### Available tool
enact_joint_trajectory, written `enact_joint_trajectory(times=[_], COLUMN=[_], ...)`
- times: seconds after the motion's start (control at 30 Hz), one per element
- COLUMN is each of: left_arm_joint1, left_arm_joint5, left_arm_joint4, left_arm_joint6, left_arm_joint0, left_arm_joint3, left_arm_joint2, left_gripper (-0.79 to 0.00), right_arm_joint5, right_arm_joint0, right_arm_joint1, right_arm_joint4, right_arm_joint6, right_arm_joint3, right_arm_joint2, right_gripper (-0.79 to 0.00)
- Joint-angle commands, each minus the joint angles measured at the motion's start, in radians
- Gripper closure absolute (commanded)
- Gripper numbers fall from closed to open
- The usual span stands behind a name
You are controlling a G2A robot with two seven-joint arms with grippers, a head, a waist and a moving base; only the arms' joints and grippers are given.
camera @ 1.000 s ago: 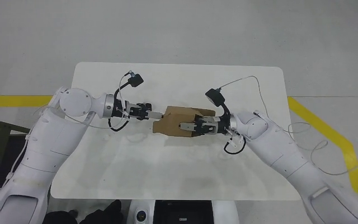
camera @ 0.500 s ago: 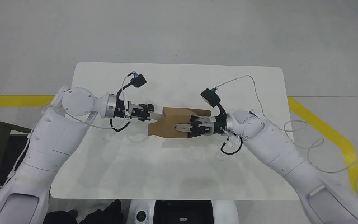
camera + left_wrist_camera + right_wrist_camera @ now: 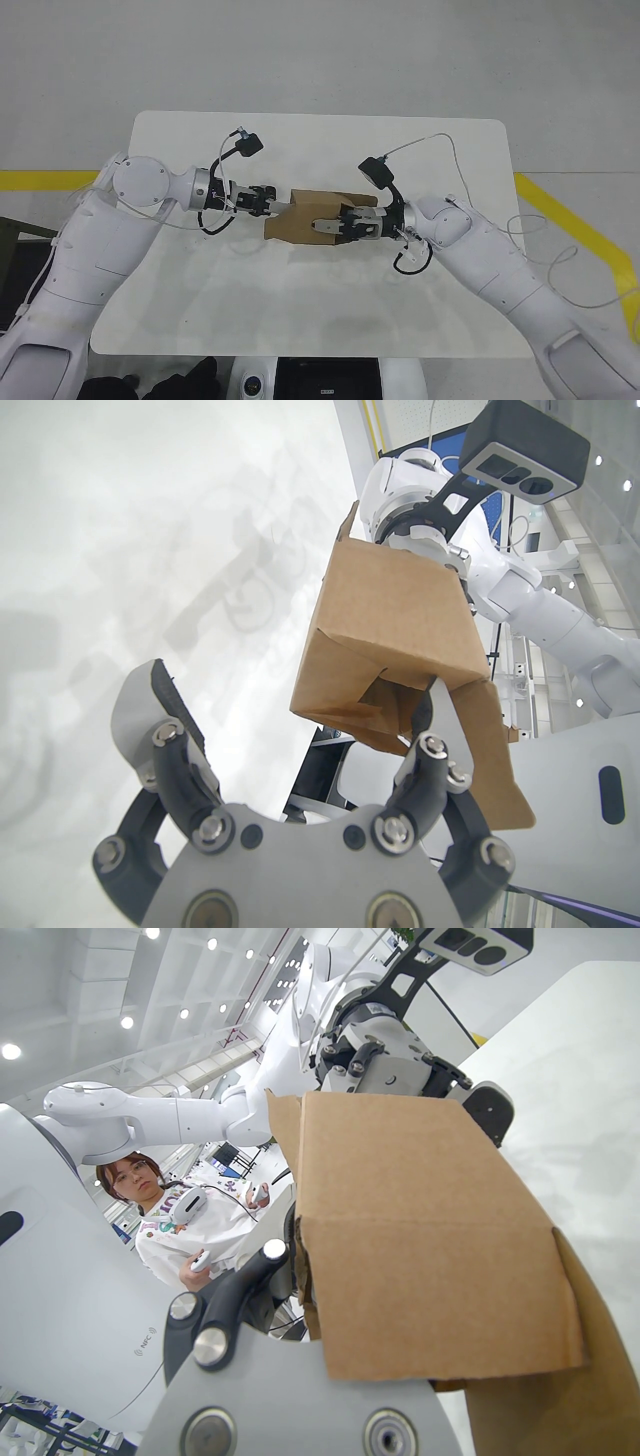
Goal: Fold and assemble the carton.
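from above: grips the carton [image 3: 315,218] at centre frame, over the middle of the white table [image 3: 300,140], with the right gripper [image 3: 330,226] pinched shut on its top panel from the right side of the frame. meets the box's left end with the left gripper [image 3: 280,205], spread open.

from the left wrist: spreads the fingers wide and holds nothing, one pad [image 3: 177,705] out in free air at lower left, the other fingertip [image 3: 445,720] tucked into the carton's [image 3: 395,615] open mouth at lower centre, just beside a loose flap [image 3: 490,760] hanging toward lower right. leaves the end flaps half folded, not yet closed.

from the right wrist: carries the carton's [image 3: 425,1238] brown wall across centre and right of frame, hiding the gripping fingertips; looks clamped on that wall.

likely in hand: tucking the end flaps. best done by keeping the right clamp firm and steady, pressing the inserted finger along the crease rather than the free edge, folding the small flaps in before the large one, and easing off if the wall starts to buckle.
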Motion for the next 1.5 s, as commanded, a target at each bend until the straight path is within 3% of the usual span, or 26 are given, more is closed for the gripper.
enact_joint_trajectory(times=[0.0,0.2,0.4,0.7,0.97,1.47], left_arm_joint1=[0.002,0.014,0.024,0.023,0.023,0.028], left_arm_joint5=[0.000,-0.001,0.005,0.025,0.073,0.080], left_arm_joint4=[-0.004,-0.003,-0.003,0.073,0.093,0.095], left_arm_joint6=[0.003,0.011,0.009,-0.023,-0.002,-0.002], left_arm_joint0=[0.001,0.003,0.017,0.014,0.004,0.014], left_arm_joint3=[0.010,0.022,-0.023,-0.121,-0.063,-0.032], left_arm_joint2=[-0.011,-0.063,-0.098,-0.057,-0.051,-0.062], left_gripper=[-0.785,-0.785,-0.785,-0.785,-0.785,-0.785], right_arm_joint5=[0.000,0.000,0.000,0.017,0.011,0.000], right_arm_joint0=[-0.004,-0.030,-0.053,-0.063,-0.057,-0.049], right_arm_joint1=[0.003,0.013,0.015,0.005,-0.006,-0.023], right_arm_joint4=[-0.009,-0.056,-0.144,-0.225,-0.238,-0.194], right_arm_joint6=[0.000,-0.003,-0.044,-0.104,-0.101,-0.069], right_arm_joint3=[0.010,0.032,0.054,0.053,0.031,-0.008], right_arm_joint2=[0.016,0.090,0.135,0.146,0.139,0.129], right_gripper=[0.000,0.000,0.000,0.000,0.000,0.000])
